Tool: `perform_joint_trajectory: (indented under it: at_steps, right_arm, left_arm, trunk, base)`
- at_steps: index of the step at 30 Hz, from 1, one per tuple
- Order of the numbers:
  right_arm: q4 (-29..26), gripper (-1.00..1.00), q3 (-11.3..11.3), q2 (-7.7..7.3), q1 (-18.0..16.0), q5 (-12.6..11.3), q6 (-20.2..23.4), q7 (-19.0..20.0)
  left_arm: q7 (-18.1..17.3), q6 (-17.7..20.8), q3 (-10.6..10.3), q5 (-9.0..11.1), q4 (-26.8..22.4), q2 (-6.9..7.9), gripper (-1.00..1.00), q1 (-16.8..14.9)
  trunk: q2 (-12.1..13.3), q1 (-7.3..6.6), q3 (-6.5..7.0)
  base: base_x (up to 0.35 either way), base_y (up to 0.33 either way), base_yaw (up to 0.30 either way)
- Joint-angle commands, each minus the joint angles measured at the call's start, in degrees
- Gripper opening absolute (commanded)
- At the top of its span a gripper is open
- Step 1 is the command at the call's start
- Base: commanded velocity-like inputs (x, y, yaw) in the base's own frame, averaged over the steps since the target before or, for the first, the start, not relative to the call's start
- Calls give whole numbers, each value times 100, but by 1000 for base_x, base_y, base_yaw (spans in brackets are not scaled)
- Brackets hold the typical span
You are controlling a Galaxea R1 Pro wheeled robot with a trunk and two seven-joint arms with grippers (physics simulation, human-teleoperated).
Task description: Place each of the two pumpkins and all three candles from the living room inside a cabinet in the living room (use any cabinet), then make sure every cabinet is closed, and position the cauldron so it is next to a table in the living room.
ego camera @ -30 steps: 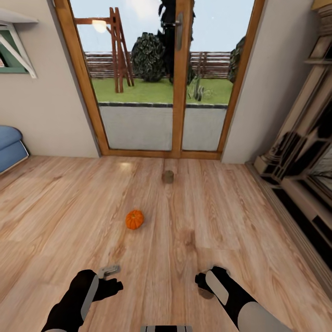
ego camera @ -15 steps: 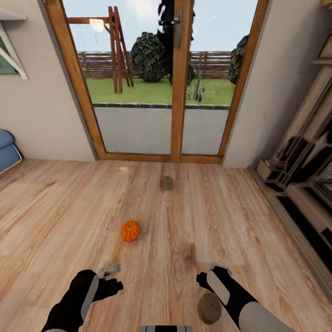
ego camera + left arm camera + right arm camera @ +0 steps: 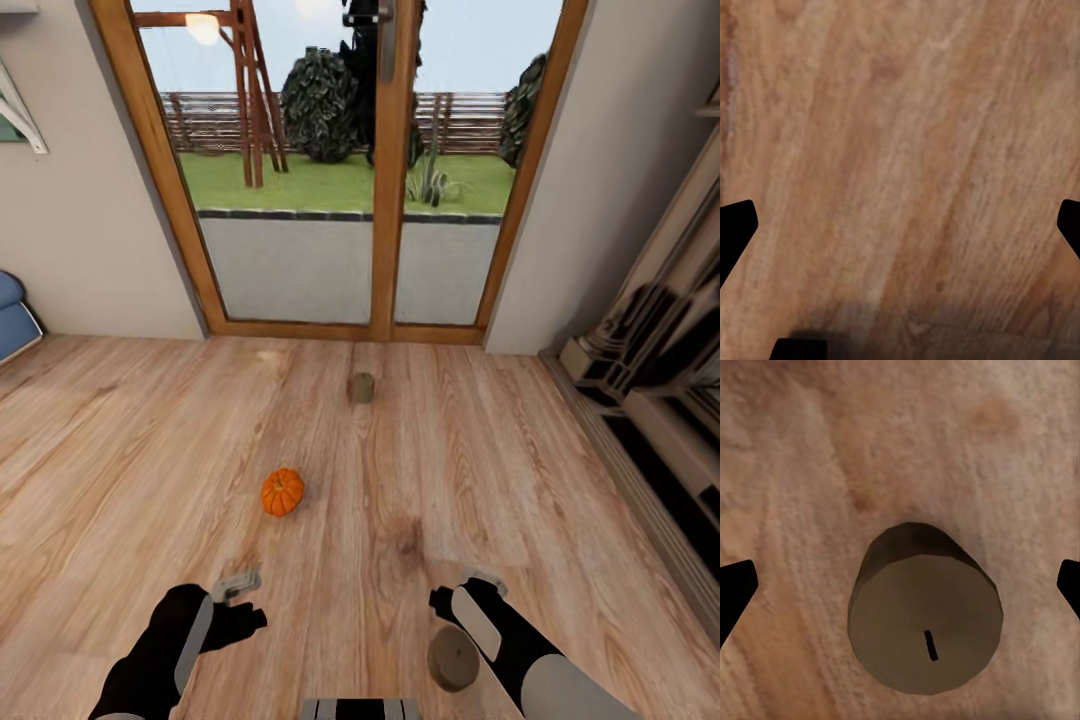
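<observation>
An orange ribbed pumpkin (image 3: 283, 492) lies on the wooden floor ahead of me, slightly left of centre. One tan-grey candle (image 3: 361, 387) stands farther off, near the glass door. A second candle (image 3: 453, 658) stands on the floor right beside my right forearm; in the right wrist view this candle (image 3: 924, 615) sits straight below, wick mark up, between the spread fingertips. My right gripper (image 3: 466, 592) (image 3: 901, 589) is open above it, holding nothing. My left gripper (image 3: 240, 600) (image 3: 900, 225) is open over bare floor, nearer to me than the pumpkin.
A wood-framed glass door (image 3: 385, 170) to the garden fills the far wall. A cream and dark built-in unit (image 3: 650, 360) runs along the right. A blue seat (image 3: 12, 320) edges in at the far left. Floorboards (image 3: 150, 450) spread wide around the pumpkin.
The whole picture has shifted, so the camera moved. The candle by my right forearm, barely peeking out before, now shows in full. Both arms keep their pose.
</observation>
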Motion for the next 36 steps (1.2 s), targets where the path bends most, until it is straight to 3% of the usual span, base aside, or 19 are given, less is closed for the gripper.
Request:
perform_joint_trajectory:
  at_steps: [1,6,8,13,17,20,23,33,36]
  right_arm:
    - [2,100,0,-2,0,-2,-6,0]
    - [35,100,-5,-6,0,-7,-14,0]
    - [176,100,-11,-1,0,-2,-15,0]
    - [251,100,-16,2,0,2,-23,0]
    - [259,100,-10,2,0,3,-24,0]
    - [264,100,-5,9,0,8,-90,0]
    - [268,100,4,10,0,11,-237,6]
    - [295,100,8,10,0,15,-321,443]
    - [325,100,5,10,0,14,-322,468]
  left_arm:
    - [-1,4,3,1,-24,0,100,0]
    - [-197,64,131,8,-140,41,100,0]
    - [-597,102,393,9,-166,131,100,0]
    - [-1319,162,714,9,-177,386,100,0]
    - [-2203,360,1142,9,-191,529,100,0]
    - [-2685,401,1275,5,-195,635,100,0]
    - [-2819,409,1301,6,-196,686,100,0]
    - [-2881,423,1317,11,-196,703,100,0]
    - [-2884,494,1318,14,-196,704,100,0]
  trunk:
    - [-2,2,-23]
    - [-8,15,-134]
    - [-11,20,-178]
    - [-18,33,-289]
    - [-20,38,-333]
    - [-20,38,-333]
    - [-20,38,-333]
    - [-34,64,-555]
    - [-34,64,-555]
  base:
    - [0,0,0]
    - [0,0,0]
    - [0,0,0]
    - [0,0,0]
    - [0,0,0]
    - [0,0,0]
    - [0,0,0]
    - [0,0,0]
    - [0,0,0]
